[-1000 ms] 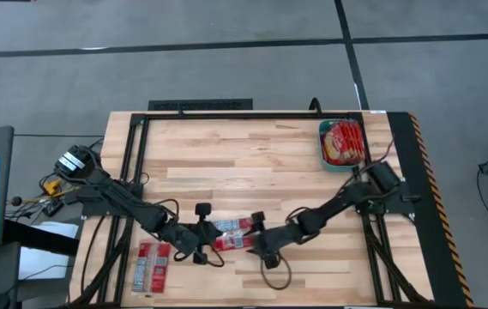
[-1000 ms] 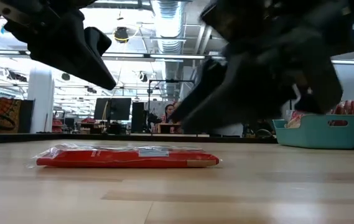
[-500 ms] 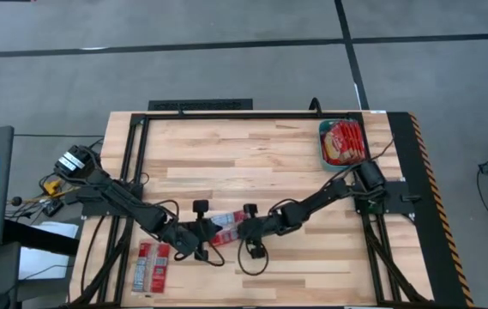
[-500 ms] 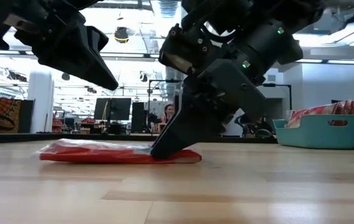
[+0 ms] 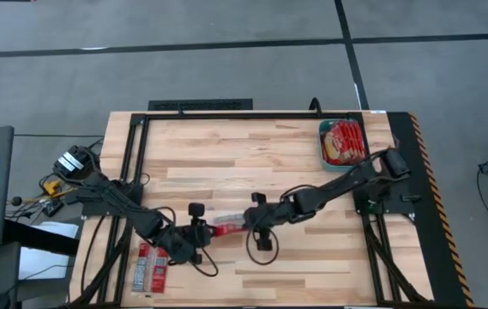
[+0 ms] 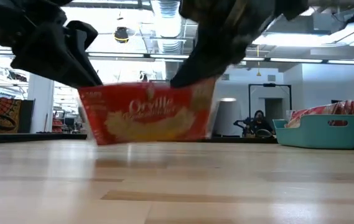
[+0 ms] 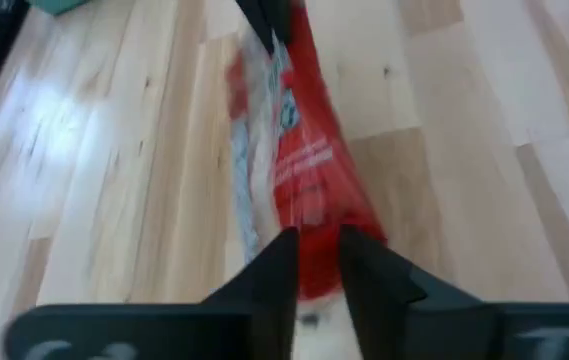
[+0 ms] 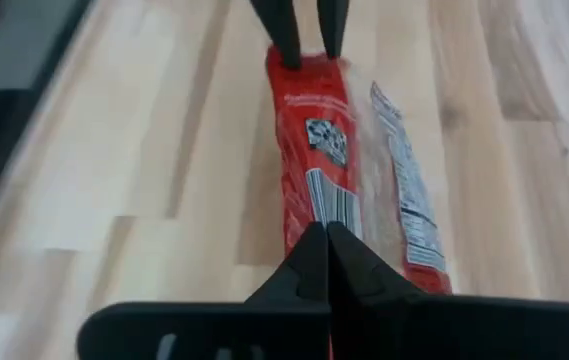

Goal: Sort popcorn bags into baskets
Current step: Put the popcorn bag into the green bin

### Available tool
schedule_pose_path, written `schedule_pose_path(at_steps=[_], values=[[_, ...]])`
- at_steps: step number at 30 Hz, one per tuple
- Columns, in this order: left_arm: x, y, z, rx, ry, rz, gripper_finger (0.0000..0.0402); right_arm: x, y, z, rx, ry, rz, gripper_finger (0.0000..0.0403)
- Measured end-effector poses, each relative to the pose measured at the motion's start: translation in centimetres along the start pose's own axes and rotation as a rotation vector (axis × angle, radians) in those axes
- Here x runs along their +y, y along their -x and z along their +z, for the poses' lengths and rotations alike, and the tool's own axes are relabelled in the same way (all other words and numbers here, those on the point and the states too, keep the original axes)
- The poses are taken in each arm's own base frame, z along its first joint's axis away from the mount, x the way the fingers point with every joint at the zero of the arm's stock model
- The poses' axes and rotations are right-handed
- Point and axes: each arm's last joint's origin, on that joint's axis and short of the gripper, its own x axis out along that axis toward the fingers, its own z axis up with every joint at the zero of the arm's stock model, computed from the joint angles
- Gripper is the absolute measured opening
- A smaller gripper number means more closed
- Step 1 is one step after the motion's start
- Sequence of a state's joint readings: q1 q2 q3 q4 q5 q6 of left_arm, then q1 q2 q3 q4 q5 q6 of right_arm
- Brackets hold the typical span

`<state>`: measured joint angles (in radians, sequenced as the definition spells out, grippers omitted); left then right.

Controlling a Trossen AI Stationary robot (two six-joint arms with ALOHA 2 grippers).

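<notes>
**Both hands grip one popcorn bag above the bench**

The right hand (image 5: 245, 225) pinches one short end of a red popcorn bag (image 5: 225, 225), its fingers (image 8: 314, 262) closed narrow on the edge. The left hand (image 5: 202, 230) clamps the opposite end, fingers (image 7: 276, 270) close together around the packet. In the low view the bag (image 6: 149, 112) hangs on edge, clear of the wooden bench (image 5: 226, 154), its printed face turned to the camera. One more popcorn bag lies flat near the bench's front left corner. The teal basket (image 5: 324, 153) sits at the far right corner, well apart, with several red packets (image 5: 345, 141) inside.
</notes>
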<state>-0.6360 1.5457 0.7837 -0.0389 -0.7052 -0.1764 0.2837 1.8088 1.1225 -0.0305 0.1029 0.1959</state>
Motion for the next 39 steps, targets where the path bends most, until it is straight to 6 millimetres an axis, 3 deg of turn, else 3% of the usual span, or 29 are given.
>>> schedule_pose_path(at_steps=[8, 13, 16, 19, 22, 24, 26, 30, 31, 39], values=[[-0.5, 0.6, 0.0, -0.030, -0.056, 0.071, 0.0223, -1.2, 4.4, 2.3, -0.036, -0.099, 0.105, 0.0003], [0.1, 0.2, 0.2, -0.043, 0.065, 0.121, 0.0320, -1.9, 5.7, 2.9, -0.044, -0.112, 0.136, 0.0003], [1.0, -0.5, 0.3, -0.041, 0.160, 0.156, 0.0355, -2.0, 6.2, 3.2, -0.061, -0.113, 0.171, 0.0003], [1.9, -1.1, 0.5, -0.044, 0.224, 0.189, 0.0363, -2.0, 6.2, 3.2, -0.058, -0.114, 0.172, 0.0003], [2.2, -1.4, 0.8, -0.058, 0.238, 0.186, 0.0337, -2.0, 6.2, 3.2, -0.055, -0.123, 0.172, 0.0003], [2.1, -1.3, 1.1, -0.080, 0.200, 0.170, 0.0291, -2.0, 6.1, 3.0, -0.043, -0.130, 0.157, 0.0003], [2.0, -1.3, 1.4, -0.094, 0.168, 0.130, 0.0226, -2.2, 6.1, 3.0, -0.045, -0.131, 0.113, 0.0004], [1.8, -1.3, 1.6, -0.098, 0.135, 0.067, 0.0052, -2.3, 6.1, 3.0, -0.062, -0.085, 0.067, 0.0011], [1.7, -1.3, 1.6, -0.097, 0.145, 0.050, 0.0027, -2.3, 6.1, 3.1, -0.069, -0.057, 0.064, 0.0017], [1.7, -1.4, 1.5, -0.093, 0.186, 0.023, 0.0006, -0.4, 6.5, 4.4, -0.238, 0.183, 0.095, 0.0122]])
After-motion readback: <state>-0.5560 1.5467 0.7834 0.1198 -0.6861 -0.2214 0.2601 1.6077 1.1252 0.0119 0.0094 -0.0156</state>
